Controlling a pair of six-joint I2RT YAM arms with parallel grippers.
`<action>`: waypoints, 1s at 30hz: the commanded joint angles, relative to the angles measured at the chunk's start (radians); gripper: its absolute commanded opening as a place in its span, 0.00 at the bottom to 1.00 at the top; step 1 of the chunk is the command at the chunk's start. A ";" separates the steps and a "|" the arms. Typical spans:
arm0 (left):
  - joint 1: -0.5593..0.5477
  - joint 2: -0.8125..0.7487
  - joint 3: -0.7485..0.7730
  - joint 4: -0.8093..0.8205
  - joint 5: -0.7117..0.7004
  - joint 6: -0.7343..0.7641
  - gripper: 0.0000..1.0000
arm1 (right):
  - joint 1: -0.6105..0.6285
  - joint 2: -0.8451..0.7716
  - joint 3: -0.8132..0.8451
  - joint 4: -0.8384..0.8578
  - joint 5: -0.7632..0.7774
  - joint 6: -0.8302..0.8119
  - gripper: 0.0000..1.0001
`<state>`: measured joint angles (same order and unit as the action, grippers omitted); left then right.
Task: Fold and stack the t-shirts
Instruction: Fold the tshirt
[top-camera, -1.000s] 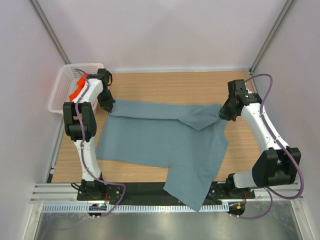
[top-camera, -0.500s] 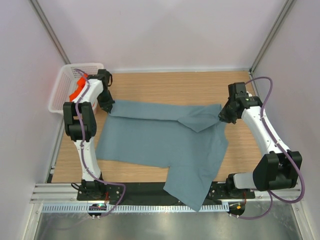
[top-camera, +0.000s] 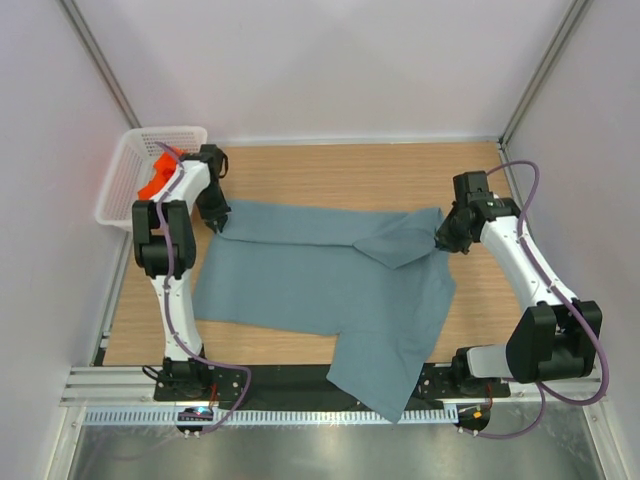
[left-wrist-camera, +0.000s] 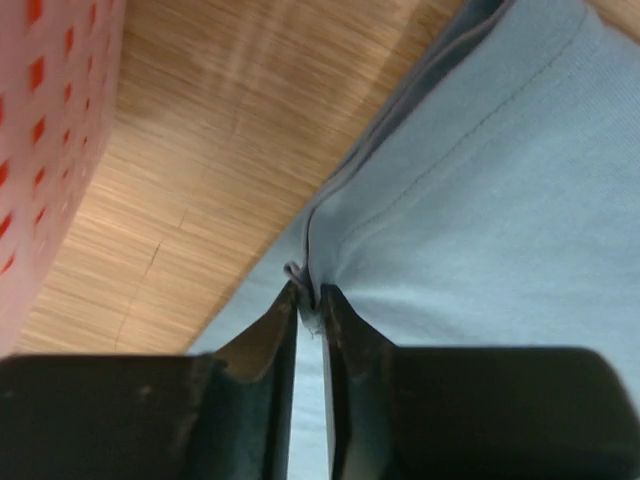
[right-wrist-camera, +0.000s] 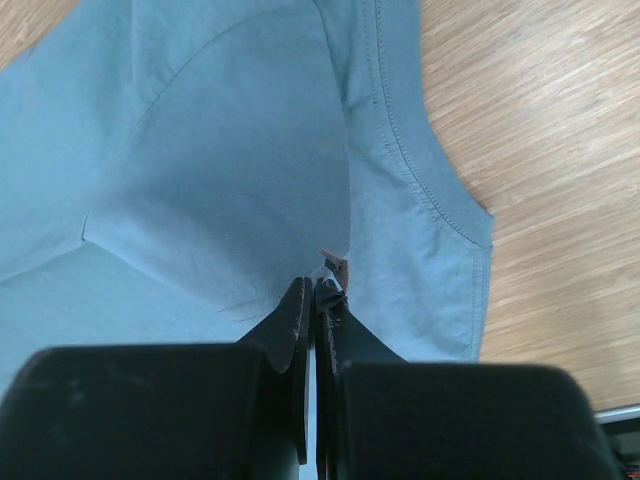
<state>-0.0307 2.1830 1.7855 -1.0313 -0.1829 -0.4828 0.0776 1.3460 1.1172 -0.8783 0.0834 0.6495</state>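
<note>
The grey-blue t-shirt (top-camera: 320, 280) lies spread across the wooden table, its near sleeve hanging over the near edge, one sleeve folded over at the right. My left gripper (top-camera: 217, 222) is shut on the shirt's far left corner, the hem pinched between its fingertips (left-wrist-camera: 309, 296). My right gripper (top-camera: 443, 238) is shut on the shirt's far right edge (right-wrist-camera: 330, 280) by the folded sleeve. The orange t-shirt (top-camera: 155, 178) lies in the white basket at the far left.
The white lattice basket (top-camera: 128, 165) stands at the table's far left corner, close to my left arm; its wall shows in the left wrist view (left-wrist-camera: 45, 150). Bare wood (top-camera: 350, 170) lies beyond the shirt. Enclosure walls stand at the back, left and right.
Both grippers have shifted slightly downward with the shirt's far edge held. The shirt's far corners moved a little with them.
</note>
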 joint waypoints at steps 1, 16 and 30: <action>0.011 -0.012 0.038 -0.016 -0.049 0.010 0.19 | 0.008 -0.012 -0.007 0.018 -0.002 -0.005 0.02; -0.046 -0.111 0.061 -0.044 0.068 -0.036 0.42 | 0.014 -0.050 -0.238 0.064 -0.069 0.027 0.05; -0.054 -0.026 0.147 0.030 0.249 -0.025 0.38 | -0.065 0.135 0.088 0.151 0.009 -0.076 0.42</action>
<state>-0.0803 2.1319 1.8671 -1.0264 0.0154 -0.5125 0.0383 1.4178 1.0801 -0.8234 0.0216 0.6250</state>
